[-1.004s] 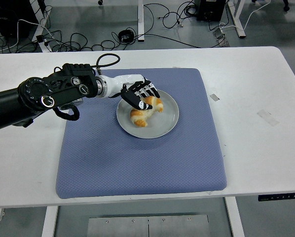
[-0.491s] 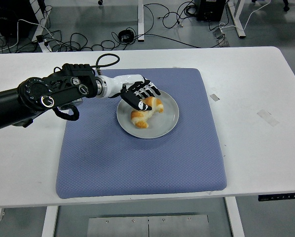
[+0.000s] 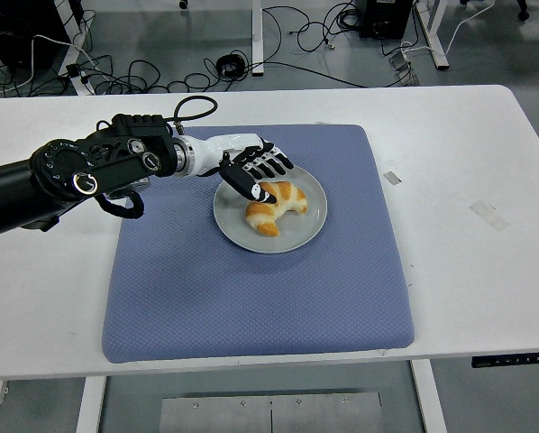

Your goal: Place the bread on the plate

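A white table [image 3: 486, 144] is seen from above, with a blue textured mat [image 3: 251, 289] laid across its middle. On the far half of the mat a round grey plate [image 3: 310, 221] is set, and on the plate a golden, crescent-shaped bread [image 3: 277, 206] is lying, roughly at the plate's centre and wholly within its rim. The left arm [image 3: 80, 176], black with a white wrist section, is extended in from the left edge over the mat. The left hand [image 3: 256, 171] is held over the plate's far-left rim, just beside the bread; its fingers [image 3: 274, 165] are spread and relaxed, and nothing is gripped by them. The thumb tip is seen over the middle of the bread, though whether contact is made cannot be told. 2 small pieces of tape [image 3: 490, 215] are stuck on the bare tabletop to the right of the mat, well apart from the plate. Beyond the table's far edge, black cables [image 3: 278, 41] are strewn on the grey floor among white desk legs.
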### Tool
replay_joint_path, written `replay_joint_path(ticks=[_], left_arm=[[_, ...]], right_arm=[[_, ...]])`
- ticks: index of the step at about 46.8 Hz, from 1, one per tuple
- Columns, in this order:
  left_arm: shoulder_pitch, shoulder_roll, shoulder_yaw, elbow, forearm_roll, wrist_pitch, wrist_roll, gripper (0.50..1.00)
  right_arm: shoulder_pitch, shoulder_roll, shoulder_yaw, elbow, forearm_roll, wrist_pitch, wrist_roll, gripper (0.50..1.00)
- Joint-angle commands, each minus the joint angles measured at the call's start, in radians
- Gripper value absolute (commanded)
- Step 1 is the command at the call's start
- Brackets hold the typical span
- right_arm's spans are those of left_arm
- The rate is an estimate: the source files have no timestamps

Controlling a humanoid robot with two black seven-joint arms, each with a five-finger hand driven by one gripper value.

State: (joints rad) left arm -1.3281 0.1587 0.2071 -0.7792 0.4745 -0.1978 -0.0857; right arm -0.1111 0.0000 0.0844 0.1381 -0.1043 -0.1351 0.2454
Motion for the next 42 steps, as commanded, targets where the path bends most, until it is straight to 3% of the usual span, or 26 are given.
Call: replay_joint_path(ticks=[1,9,20,28,42], left_arm=[[-0.005,0.005,-0.003,0.000,-0.002,-0.002,0.000,0.848],[-0.011,0.015,-0.031,0.000,-0.062,-0.003,0.000,0.890],[-0.002,0.041,-0.150,0.000,-0.096,-0.003,0.001,0.898],[-0.008,0.058,-0.173,0.001,-0.103,-0.006,0.004,0.937],[-0.005,0.133,-0.314,0.009,-0.129,-0.005,0.004,0.958]], right_arm=[[-0.001,0.000,0.000,0.000,0.000,0.000,0.000,1.000],[0.001,0.000,0.000,0.000,0.000,0.000,0.000,1.000],[-0.001,0.000,0.000,0.000,0.000,0.000,0.000,1.000],[0.001,0.000,0.000,0.000,0.001,0.000,0.000,1.000],[0.001,0.000,0.000,0.000,0.000,0.000,0.000,1.000]])
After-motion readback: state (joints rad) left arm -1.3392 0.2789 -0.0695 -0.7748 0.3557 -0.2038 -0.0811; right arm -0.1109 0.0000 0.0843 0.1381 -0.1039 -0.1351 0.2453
